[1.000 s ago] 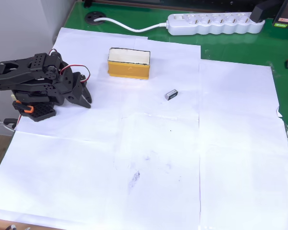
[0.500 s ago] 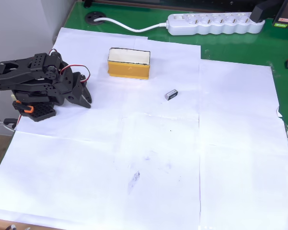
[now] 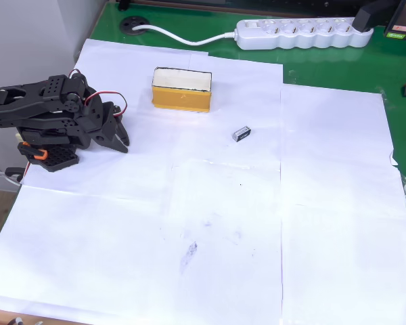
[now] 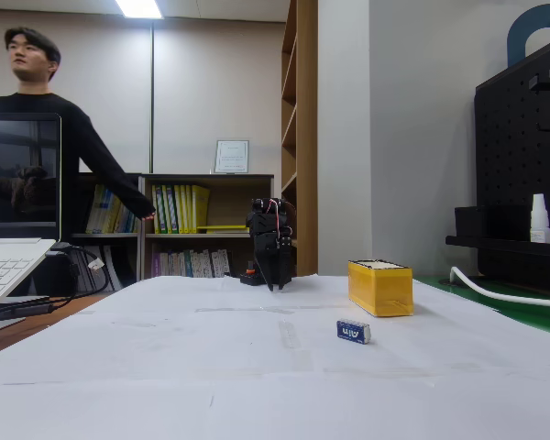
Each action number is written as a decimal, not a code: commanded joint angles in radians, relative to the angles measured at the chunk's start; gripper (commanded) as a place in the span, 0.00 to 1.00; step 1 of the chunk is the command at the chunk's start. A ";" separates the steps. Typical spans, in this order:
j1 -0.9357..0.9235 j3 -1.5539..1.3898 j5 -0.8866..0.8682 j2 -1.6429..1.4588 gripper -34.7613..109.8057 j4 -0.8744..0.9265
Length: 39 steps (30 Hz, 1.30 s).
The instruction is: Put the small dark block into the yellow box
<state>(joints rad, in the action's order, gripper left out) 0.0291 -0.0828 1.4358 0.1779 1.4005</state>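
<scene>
- The white paper sheets cover most of the table, and nothing of the task looks done yet: the whole pick and place is left.
- The arm sits folded at the left edge in the overhead view.
- The yellow box stands open-topped near the paper's far edge; nothing dark shows in the part of its pale inside that is visible.
- The gripper points down at the paper, holding nothing; its jaws look together, though that is hard to confirm.
- The small dark block lies on the paper, near the box's right side and well apart from the gripper.
</scene>
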 commanded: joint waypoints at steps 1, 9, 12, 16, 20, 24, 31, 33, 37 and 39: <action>0.015 -0.021 0.008 0.012 0.24 0.091; 0.015 -0.021 0.008 0.012 0.24 0.091; 0.015 -0.021 0.008 0.012 0.24 0.091; 0.015 -0.021 0.008 0.012 0.24 0.091; 0.015 -0.021 0.008 0.012 0.24 0.091; 0.015 -0.021 0.008 0.012 0.24 0.091; 0.012 -0.021 0.008 0.012 0.24 0.091; 0.015 -0.021 -0.005 0.012 0.24 0.086; 0.034 -0.021 -0.055 0.008 0.24 0.077; 0.051 -0.021 -0.051 0.008 0.24 0.069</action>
<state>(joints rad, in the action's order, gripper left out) 0.0583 -0.0828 1.4036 0.1779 1.4005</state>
